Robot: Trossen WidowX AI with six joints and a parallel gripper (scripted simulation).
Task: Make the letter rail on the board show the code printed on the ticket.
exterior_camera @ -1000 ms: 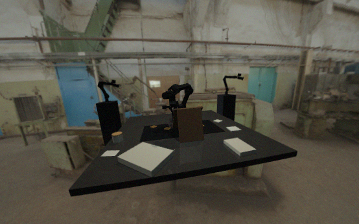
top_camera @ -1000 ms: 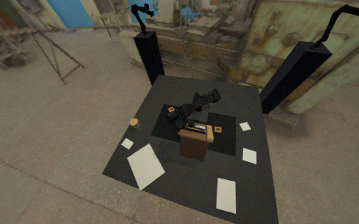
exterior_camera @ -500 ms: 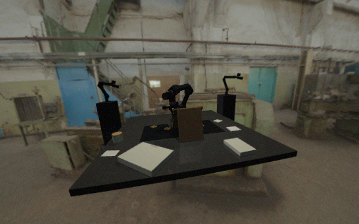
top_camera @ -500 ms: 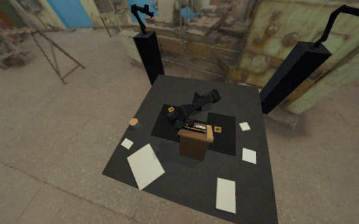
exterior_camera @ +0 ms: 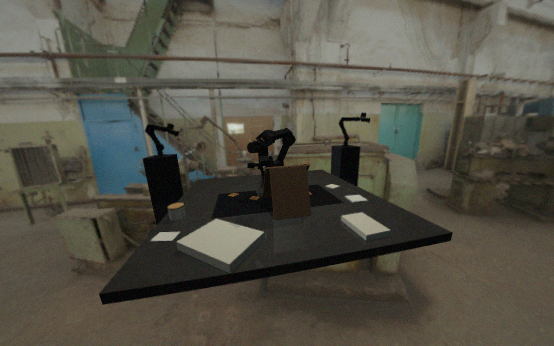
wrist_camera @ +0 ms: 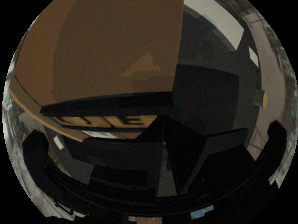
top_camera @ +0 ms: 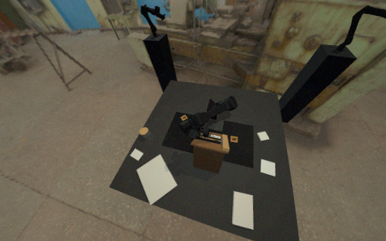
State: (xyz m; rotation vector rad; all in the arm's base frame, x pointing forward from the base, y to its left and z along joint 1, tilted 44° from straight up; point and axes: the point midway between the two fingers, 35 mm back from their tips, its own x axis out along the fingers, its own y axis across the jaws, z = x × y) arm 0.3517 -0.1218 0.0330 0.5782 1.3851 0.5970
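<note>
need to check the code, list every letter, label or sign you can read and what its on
"E": clearest mark, on an orange tile in the rail of the brown wooden board; the wrist view may show it turned.
Marks beside it in the rail: too blurred to read.
White paper ticket: too small to read.
Loose orange square tiles: marked, but unreadable.
</note>
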